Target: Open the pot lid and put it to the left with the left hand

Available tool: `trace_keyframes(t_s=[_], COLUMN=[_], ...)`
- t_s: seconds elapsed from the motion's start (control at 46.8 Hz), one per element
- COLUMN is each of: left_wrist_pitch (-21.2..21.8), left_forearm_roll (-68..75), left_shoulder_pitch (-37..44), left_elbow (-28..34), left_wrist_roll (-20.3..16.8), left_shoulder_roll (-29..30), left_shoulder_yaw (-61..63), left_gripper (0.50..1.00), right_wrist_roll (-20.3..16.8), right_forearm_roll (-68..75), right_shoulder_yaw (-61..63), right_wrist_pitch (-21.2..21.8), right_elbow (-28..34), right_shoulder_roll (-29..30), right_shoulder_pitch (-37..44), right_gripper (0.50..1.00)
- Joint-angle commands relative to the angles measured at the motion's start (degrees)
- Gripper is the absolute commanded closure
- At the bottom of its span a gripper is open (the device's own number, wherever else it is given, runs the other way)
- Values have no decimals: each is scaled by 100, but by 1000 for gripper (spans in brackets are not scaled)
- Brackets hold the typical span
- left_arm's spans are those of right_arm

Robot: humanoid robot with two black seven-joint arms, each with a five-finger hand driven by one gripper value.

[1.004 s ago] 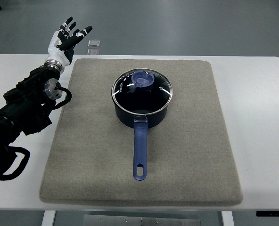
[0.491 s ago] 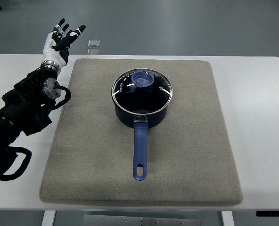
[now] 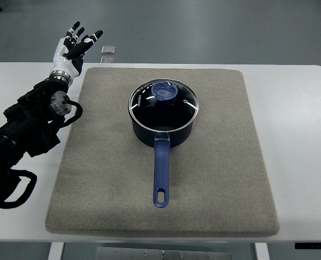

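A dark blue saucepan (image 3: pixel 162 127) stands in the middle of the grey mat (image 3: pixel 214 179), its long blue handle (image 3: pixel 161 173) pointing toward me. A glass lid (image 3: pixel 163 103) with a blue knob (image 3: pixel 165 91) sits on the pan. My left hand (image 3: pixel 74 46) is raised over the table's far left corner, fingers spread and holding nothing, well to the left of the lid. The right arm does not show.
The mat lies on a white table (image 3: pixel 301 135). A small grey square object (image 3: pixel 108 50) lies on the floor just beyond the table's far edge, near my left hand. My black left arm (image 3: pixel 25 130) covers the table's left side.
My left hand drifted slightly left and away from me, then came back a little. The pan and lid have not moved.
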Motion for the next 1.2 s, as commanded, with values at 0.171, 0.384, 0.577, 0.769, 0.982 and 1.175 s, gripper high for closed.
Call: trace_keyframes(t_s=[0.171, 0.384, 0.577, 0.769, 0.982, 1.175], left_wrist_pitch=[5, -179, -759, -1410, -2042, -2193], left_forearm_roll=[9, 27, 184, 773, 2425, 3830], left_shoulder_pitch=[-62, -325, -1150, -2065, -2338, -2628], left_elbow=[-60, -684, -983, -1001, -1246, -2221], left_wrist_roll=[20, 55, 64, 55, 55, 37], left_shoulder_roll=[26, 421, 974, 1265, 1309, 1739], left_shoulder_yaw=[193, 1221, 2293, 3129, 3112, 3094], left_gripper=[525, 514, 514, 514, 512, 514], right_wrist_roll=[2, 2, 2, 2, 2, 2], right_forearm_roll=[0, 0, 0, 0, 0, 0], right_shoulder_yaw=[0, 0, 0, 0, 0, 0], right_wrist_pitch=[0, 0, 0, 0, 0, 0], right_elbow=[-5, -5, -5, 4, 4, -5], right_shoulder_roll=[0, 0, 0, 0, 0, 0], right_shoulder_pitch=[0, 0, 0, 0, 0, 0], right_gripper=[583, 583, 583, 583, 583, 583])
